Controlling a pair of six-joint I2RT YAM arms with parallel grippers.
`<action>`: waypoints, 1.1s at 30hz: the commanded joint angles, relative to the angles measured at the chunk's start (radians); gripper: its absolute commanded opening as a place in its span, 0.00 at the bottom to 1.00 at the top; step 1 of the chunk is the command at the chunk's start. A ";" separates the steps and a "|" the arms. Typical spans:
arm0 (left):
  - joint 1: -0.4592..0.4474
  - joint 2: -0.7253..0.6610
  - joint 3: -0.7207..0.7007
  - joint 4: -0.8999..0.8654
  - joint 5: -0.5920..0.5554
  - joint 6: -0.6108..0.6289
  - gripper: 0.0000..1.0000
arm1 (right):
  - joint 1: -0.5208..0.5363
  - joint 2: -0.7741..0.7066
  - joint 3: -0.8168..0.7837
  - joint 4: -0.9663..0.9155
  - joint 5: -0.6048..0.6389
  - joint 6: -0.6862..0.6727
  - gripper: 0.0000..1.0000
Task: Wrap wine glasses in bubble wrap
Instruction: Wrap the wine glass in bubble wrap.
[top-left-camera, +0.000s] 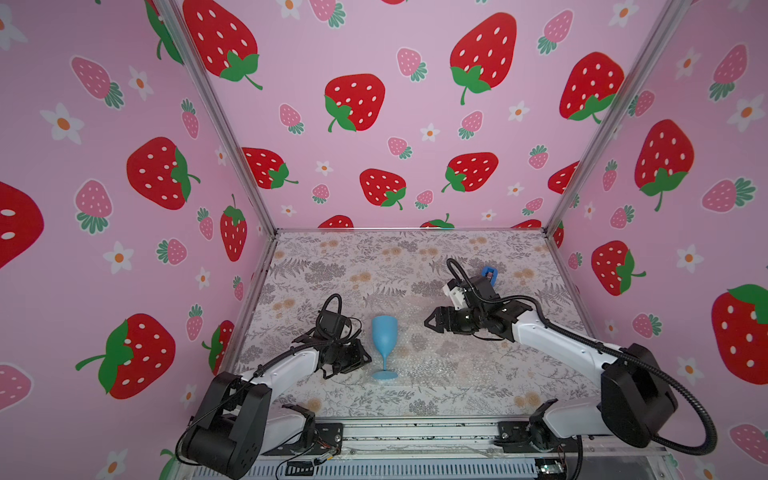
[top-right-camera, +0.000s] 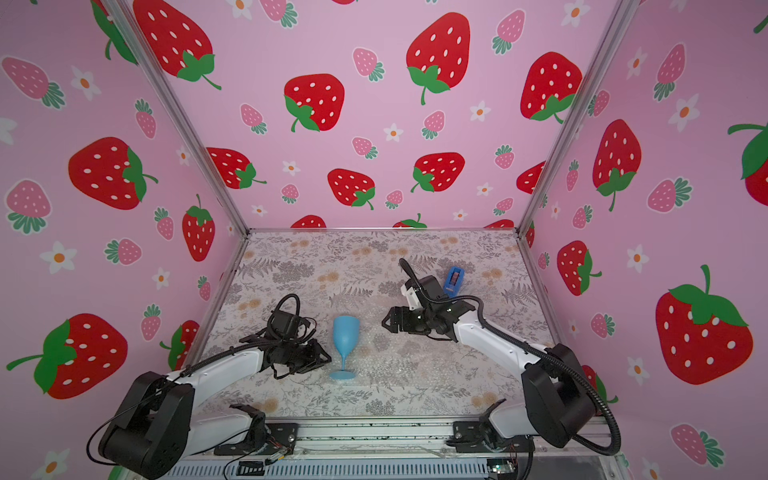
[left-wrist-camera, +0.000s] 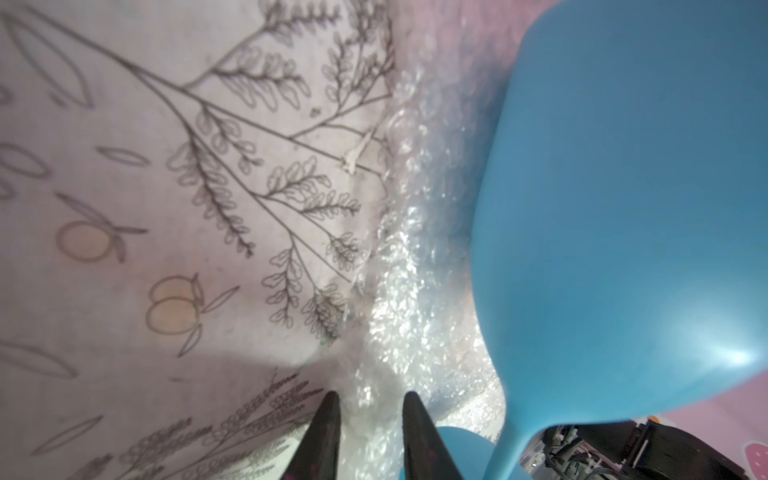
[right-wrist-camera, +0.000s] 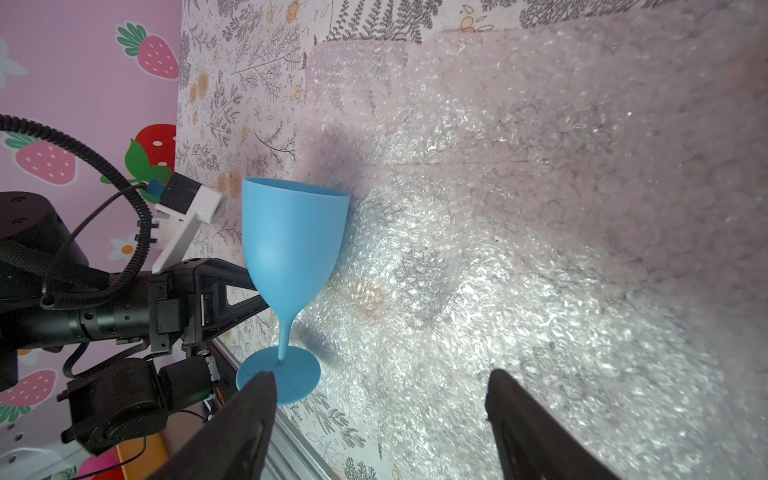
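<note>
On my left end effector (left-wrist-camera: 371, 401) the jaws stand close about the edge of the clear, bubble-covered plastic sheet (left-wrist-camera: 409, 249); whether they pinch it I cannot tell. I should bite deep and lift slowly. The upright light-blue plastic goblet (top-left-camera: 384, 332) stands lower centre, just right of it. My right end effector (right-wrist-camera: 382, 374) hangs released above the sheet.

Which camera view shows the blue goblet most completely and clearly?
The right wrist view: the goblet appears almost whole, rim to foot, large, sharp. In both top views the goblet is whole but small. The left wrist view shows mainly its bowl, very close.
</note>
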 joint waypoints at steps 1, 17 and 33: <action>0.005 -0.003 0.002 0.027 0.035 -0.007 0.19 | 0.008 -0.019 -0.029 0.030 -0.015 0.041 0.81; -0.039 -0.146 0.152 -0.090 0.062 0.013 0.02 | 0.008 0.002 -0.183 0.388 -0.191 0.231 0.81; -0.200 -0.107 0.303 -0.099 0.045 -0.053 0.02 | -0.009 0.042 -0.234 0.401 -0.098 0.213 0.82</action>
